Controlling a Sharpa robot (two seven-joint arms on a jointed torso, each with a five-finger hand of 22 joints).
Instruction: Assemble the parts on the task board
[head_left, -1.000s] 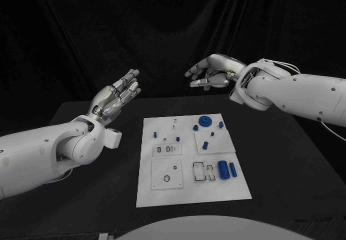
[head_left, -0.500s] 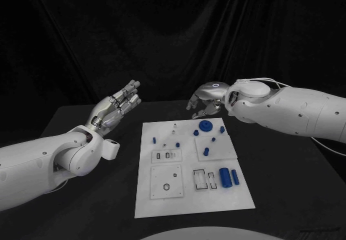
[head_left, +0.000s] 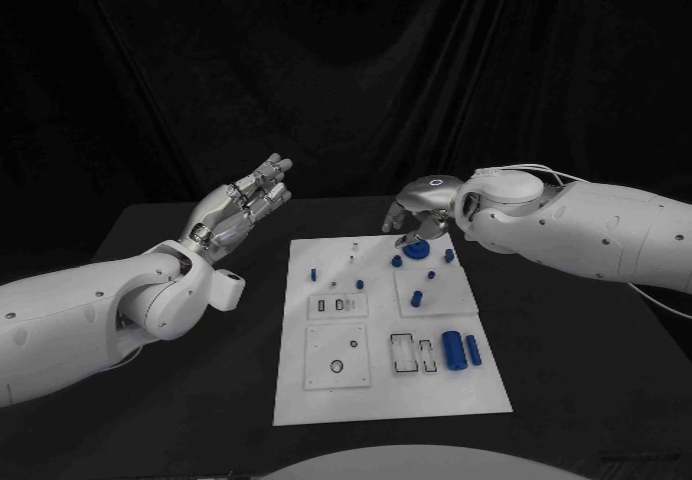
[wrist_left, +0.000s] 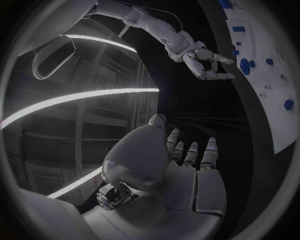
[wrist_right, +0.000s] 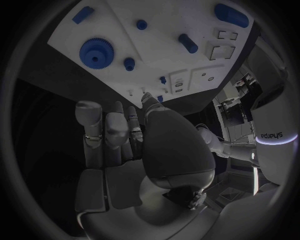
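Left hand (head_left: 238, 205) spread, empty — right hand (head_left: 418, 215) empty, fingers loose, over task board (head_left: 389, 390) far edge.

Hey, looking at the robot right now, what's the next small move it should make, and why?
Probably lower the right hand onto the blue gear. That hand hovers just above the task board's far edge, fingers apart and holding nothing, with the gear right beneath it. The left hand is open, raised off to the side.
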